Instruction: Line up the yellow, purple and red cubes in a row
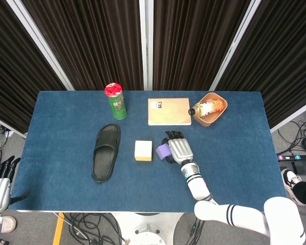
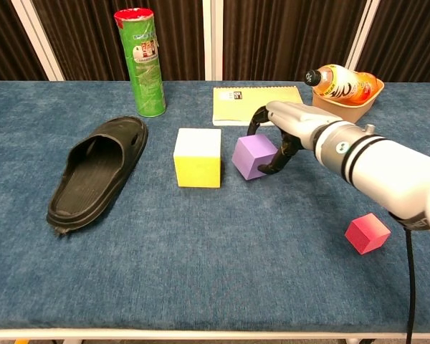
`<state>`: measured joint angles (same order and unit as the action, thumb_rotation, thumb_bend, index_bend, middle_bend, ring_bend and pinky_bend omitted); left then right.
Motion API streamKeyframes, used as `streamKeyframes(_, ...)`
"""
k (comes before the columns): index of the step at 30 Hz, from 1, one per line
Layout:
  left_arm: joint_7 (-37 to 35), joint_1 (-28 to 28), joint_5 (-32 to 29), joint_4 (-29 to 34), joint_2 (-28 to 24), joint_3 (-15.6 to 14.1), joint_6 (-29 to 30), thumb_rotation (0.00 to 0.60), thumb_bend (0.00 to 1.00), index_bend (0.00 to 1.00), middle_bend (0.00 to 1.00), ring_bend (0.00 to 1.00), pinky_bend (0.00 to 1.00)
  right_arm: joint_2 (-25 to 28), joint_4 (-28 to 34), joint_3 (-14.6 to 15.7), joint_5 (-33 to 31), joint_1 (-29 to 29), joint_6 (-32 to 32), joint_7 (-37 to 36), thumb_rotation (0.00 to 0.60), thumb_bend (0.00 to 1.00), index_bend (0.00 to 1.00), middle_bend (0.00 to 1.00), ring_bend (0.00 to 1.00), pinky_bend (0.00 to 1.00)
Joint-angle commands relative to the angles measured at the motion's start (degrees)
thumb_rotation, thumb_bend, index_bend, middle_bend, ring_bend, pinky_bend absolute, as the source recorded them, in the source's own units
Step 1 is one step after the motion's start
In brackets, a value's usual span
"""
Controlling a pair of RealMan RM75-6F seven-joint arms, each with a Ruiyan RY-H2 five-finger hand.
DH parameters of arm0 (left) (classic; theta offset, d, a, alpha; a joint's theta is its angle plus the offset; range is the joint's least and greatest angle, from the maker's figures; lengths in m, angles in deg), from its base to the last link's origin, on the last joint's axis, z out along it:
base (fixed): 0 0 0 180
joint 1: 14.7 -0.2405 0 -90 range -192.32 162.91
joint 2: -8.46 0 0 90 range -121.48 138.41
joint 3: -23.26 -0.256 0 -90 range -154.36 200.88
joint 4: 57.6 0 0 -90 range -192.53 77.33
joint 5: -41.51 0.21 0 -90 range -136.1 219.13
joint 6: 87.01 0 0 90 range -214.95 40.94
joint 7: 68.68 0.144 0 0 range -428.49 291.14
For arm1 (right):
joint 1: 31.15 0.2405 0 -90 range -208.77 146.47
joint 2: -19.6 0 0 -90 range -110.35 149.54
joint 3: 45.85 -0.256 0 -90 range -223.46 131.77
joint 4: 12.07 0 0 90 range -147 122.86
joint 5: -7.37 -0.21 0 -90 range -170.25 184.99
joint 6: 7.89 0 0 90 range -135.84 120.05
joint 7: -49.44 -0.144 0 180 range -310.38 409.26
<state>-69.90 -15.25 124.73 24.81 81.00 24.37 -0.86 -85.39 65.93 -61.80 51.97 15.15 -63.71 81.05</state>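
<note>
Yellow cube (image 2: 198, 157), purple cube (image 2: 254, 155), red cube (image 2: 367, 233)

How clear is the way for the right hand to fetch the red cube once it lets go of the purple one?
Probably yes. The red cube sits alone on bare cloth toward the robot, with nothing around it. But the right hand holds the purple cube beside the yellow cube, so it must release first and draw back.

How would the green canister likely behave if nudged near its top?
The green canister stands upright, tall and narrow, so it would probably tip rather than slide. Once down, its round body would likely roll. Its weight cannot be judged from these views.
</note>
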Motion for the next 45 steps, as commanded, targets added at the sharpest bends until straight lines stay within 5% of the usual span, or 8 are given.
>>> streamKeyframes(1,-0.18,-0.08,0.03,-0.12,0.06,-0.04,0.06,0.6,0.06,0.14,0.16,0.11,0.16,-0.82,-0.69,-0.15,-0.77,0.49,-0.42,0.61,0.6,0.17,0.37,0.07,0.0,0.0)
streamKeyframes(14,-0.81,-0.2,-0.07,-0.96,0.34,-0.01,-0.02,0.6,0.06,0.14,0.16,0.11,0.16,0.04,1.61,0.52,0.23,0.28,-0.6,-0.81,0.6,0.09,0.06,0.03,0.0,0.0)
streamKeyframes(22,-0.47,-0.28,-0.34,-0.87,0.25,-0.08,-0.36,0.6,0.06,0.14,0.16,0.11,0.16,6.16,2.43,0.13,0.79,-0.54,0.36,-2.28,0.6,0.09,0.05,0.01,0.0,0.0)
streamKeyframes(33,1.6,0.0,-0.88,1.05,-0.56,0.08,-0.93,0.6,0.06,0.13,0.16,0.11,0.16,-0.16,-11.07,-1.13,0.16,3.75,6.92,-6.28,0.6,0.06,0.05,0.0,0.0,0.0)
streamKeyframes(45,1.87,0.08,-1.12,1.17,-0.66,0.11,-1.29,0.6,0.06,0.14,0.16,0.11,0.16,-0.69,-10.88,-0.03,3.19,3.52,7.34,-9.04,0.6,0.06,0.05,0.0,0.0,0.0)
